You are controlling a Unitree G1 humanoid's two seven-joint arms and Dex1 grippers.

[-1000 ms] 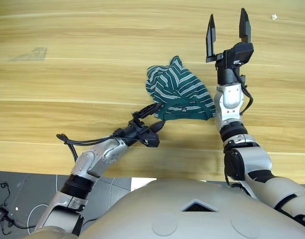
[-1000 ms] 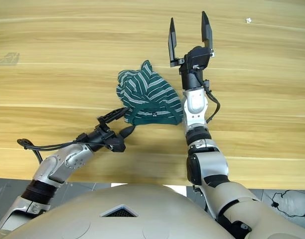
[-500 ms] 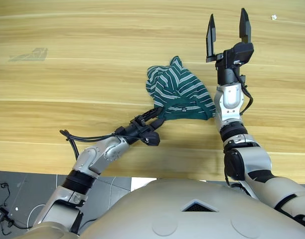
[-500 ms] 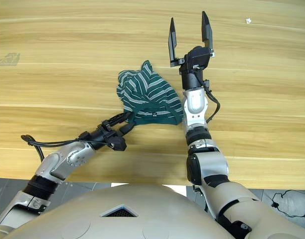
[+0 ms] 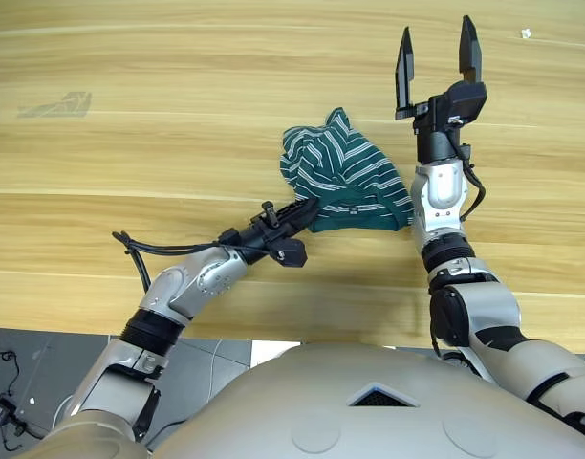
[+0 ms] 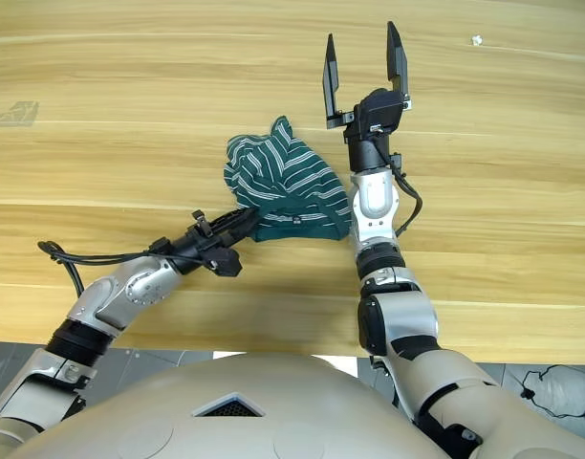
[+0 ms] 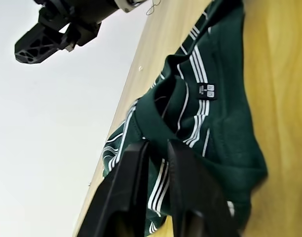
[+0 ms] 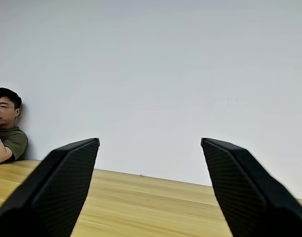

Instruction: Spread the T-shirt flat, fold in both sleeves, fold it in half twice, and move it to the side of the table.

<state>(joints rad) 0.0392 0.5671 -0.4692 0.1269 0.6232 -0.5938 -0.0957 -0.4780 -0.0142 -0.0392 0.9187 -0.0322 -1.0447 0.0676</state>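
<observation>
A dark green T-shirt [image 5: 345,177] with white stripes lies crumpled in a heap on the wooden table [image 5: 159,163]. My left gripper [image 5: 305,207] lies low at the heap's near left edge. In the left wrist view its fingers [image 7: 133,170] stand close together with striped fabric [image 7: 210,128] beyond them near the collar. My right gripper [image 5: 434,59] is raised upright just beyond the shirt's right side, open, with nothing between its fingers [image 8: 57,182].
A small white scrap [image 5: 527,32] lies far right on the table, and a grey mark [image 5: 54,103] sits far left. The table's near edge runs below my arms, with dark floor and cables [image 5: 15,402] beyond it.
My left gripper slid forward to the shirt's near left edge and its fingers drew close together. The right arm has not moved.
</observation>
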